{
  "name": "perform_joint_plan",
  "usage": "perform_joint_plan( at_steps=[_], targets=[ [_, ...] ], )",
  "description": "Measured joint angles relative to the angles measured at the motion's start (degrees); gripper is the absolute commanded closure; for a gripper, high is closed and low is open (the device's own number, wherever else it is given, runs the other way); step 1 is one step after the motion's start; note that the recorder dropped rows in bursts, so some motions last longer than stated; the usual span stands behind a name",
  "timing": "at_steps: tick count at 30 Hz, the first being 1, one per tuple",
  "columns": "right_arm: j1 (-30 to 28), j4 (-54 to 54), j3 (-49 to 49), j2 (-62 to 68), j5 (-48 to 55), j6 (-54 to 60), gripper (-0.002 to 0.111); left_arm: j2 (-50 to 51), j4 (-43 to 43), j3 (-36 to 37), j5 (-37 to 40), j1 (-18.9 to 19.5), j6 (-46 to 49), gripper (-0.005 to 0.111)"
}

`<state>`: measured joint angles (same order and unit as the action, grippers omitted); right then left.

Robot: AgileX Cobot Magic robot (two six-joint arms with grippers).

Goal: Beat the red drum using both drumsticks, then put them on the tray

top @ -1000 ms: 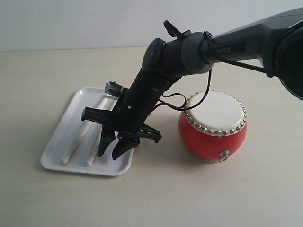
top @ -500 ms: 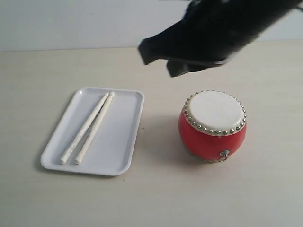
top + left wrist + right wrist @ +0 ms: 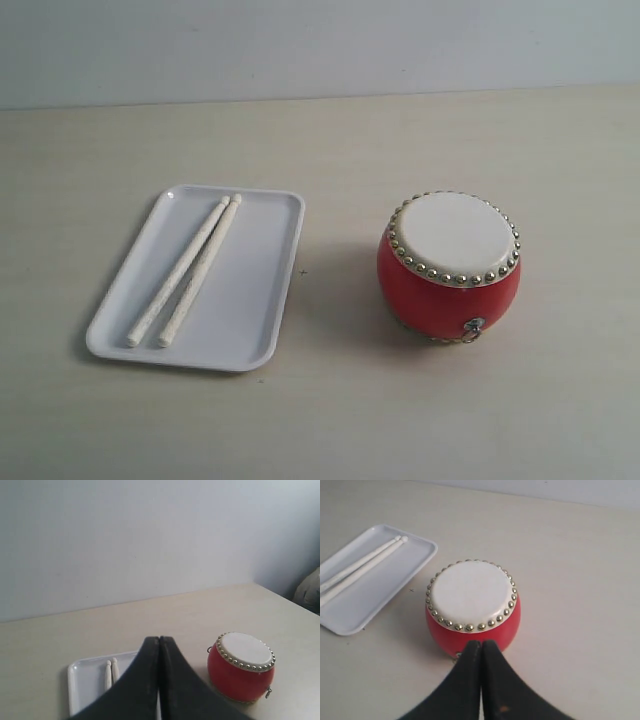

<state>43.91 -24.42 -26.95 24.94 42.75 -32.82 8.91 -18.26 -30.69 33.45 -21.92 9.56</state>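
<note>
On the left of the counter [image 3: 400,420] sits the tray [image 3: 270,300]. Both drumsticks [image 3: 185,285] lie in its left half, side by side and all but touching. They slant across it, with their small rounded tips up against the far rim and their other ends close to the near left corner. Neither stick hangs over the rim. To the right, well apart from the tray, the red drum [image 3: 450,265] stands upright on the bare counter with its skin facing up and nothing resting on it.

The left hand [image 3: 159,640] has its two jaws pressed flat together with nothing between them. It hangs clear of the tray and the drum, touching neither. The right hand [image 3: 481,642] is the same, jaws closed tight on nothing, with the drum just beyond its tips and seemingly clear of them. Neither hand shows in the exterior view.

As a judgement, the sticks are where the task wants them last, so the putting-down looks done. Whether the drum was beaten cannot be told from these pictures. If it was, nothing is left; if not, everything is.

No brand, label or writing can be read: the tray is plain white, and the drum shows only brass studs and a small metal ring.
</note>
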Motion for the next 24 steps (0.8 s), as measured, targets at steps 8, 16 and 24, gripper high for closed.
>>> perform_joint_plan(
  at_steps=[8, 16, 24],
  targets=[
    [0.0, 0.3, 0.0, -0.7, -0.4, -0.1, 0.108, -0.2, 0.0, 0.0, 0.1, 0.0, 0.0, 0.107],
    [0.0, 0.3, 0.0, -0.7, -0.5, -0.2, 0.108, -0.2, 0.0, 0.0, 0.2, 0.0, 0.0, 0.107],
    [0.0, 0.5, 0.0, -0.7, -0.5, -0.2, 0.108, -4.6, 3.3, 0.3, -0.1, 6.6, 4.4, 0.107]
  ],
)
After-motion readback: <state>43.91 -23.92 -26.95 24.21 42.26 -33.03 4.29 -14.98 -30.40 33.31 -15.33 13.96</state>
